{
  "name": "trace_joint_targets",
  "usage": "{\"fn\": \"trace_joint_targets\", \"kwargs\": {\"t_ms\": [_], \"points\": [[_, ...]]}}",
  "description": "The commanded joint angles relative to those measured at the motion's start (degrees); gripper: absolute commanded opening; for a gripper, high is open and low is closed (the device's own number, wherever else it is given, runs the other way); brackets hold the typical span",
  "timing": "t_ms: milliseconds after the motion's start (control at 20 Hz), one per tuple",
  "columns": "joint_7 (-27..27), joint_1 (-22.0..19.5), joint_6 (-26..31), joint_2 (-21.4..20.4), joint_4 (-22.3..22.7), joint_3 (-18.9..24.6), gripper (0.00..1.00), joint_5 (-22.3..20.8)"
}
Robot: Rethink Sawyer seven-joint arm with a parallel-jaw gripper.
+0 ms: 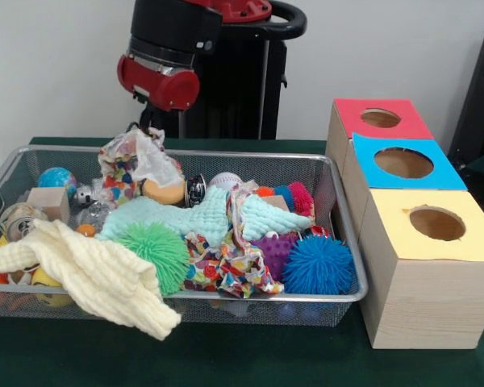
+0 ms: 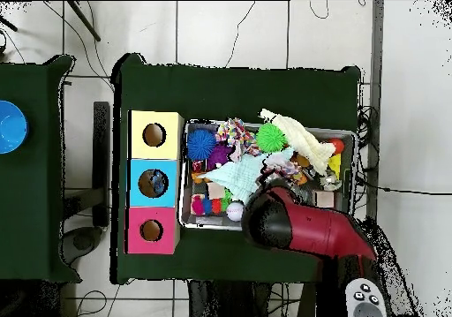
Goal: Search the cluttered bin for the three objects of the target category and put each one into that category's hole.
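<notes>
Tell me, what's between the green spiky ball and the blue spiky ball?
Between the green spiky ball and the blue spiky ball lies a colourful patterned cloth, in the front view.

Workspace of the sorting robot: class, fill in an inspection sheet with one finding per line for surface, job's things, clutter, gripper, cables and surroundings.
Surface: green table cover, bare in front of the bin.
Job's things: wire mesh bin piled full; three wooden boxes beside it, each with a round hole: red-topped box, blue-topped box, yellow-topped box.
Clutter: green spiky ball, blue spiky ball, purple spiky ball, cream cloth hanging over the bin's rim, mint cloth, patterned cloth, baseball, wooden block.
Gripper: partly visible above the bin.
Cables: several on the tiled floor.
Surroundings: blue bowl on a neighbouring table.
</notes>
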Motion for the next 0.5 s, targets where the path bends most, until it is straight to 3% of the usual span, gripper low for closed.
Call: {"fn": "trace_joint_targets", "kwargs": {"t_ms": [50, 500], "points": [[4.78, 1.96, 9.41, -2.61, -4.97, 0.84, 0.0, 4.44], [6.75, 4.75, 8.46, -0.84, -6.3, -0.69, 0.0, 6.82]]}}
